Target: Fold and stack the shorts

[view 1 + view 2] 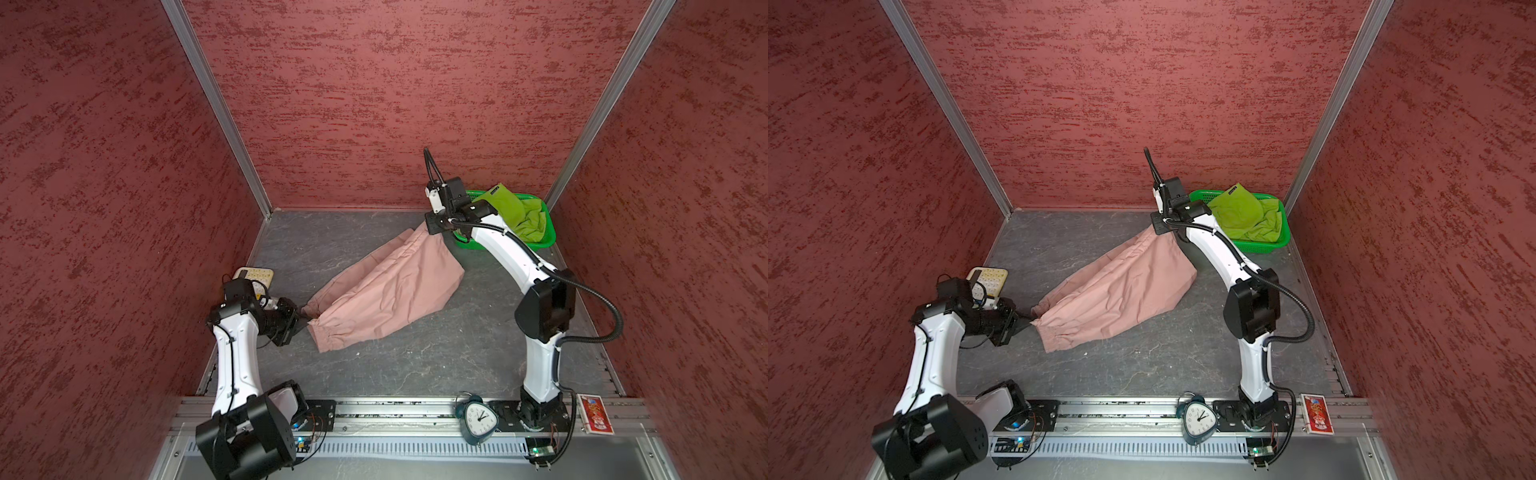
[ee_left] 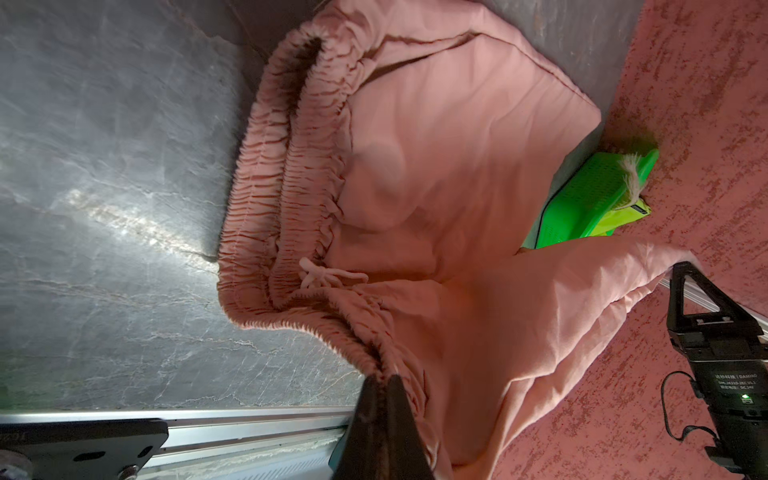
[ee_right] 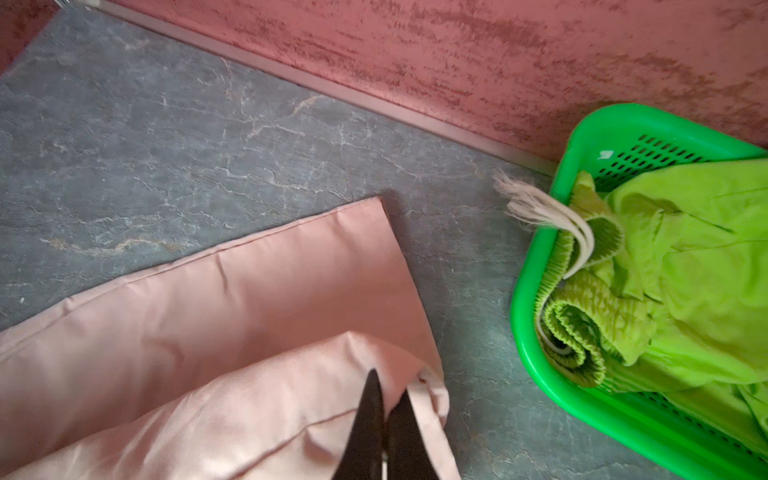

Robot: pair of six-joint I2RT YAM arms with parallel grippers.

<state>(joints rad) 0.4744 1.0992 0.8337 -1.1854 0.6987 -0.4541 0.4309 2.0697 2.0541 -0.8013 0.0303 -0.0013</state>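
My left arm (image 1: 232, 357) is bent low, and my left tool (image 2: 381, 384) is squeezed tight on the pink shorts (image 1: 386, 291). My right arm (image 1: 509, 253) reaches far and high, and my right tool (image 3: 386, 399) points down, squeezed tight on the same shorts.

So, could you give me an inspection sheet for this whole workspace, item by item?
Surface: dark grey marbled tabletop.
Job's things: pink shorts stretched between both grippers; lime green shorts crumpled in the green perforated basket.
Clutter: teal alarm clock and red card box on the front rail; cream keypad at the tabletop's left edge.
Grippers: left gripper shut on the waistband; right gripper shut on a leg hem.
Cables: black corrugated hose loops off the right arm.
Surroundings: red textured walls, aluminium corner posts.
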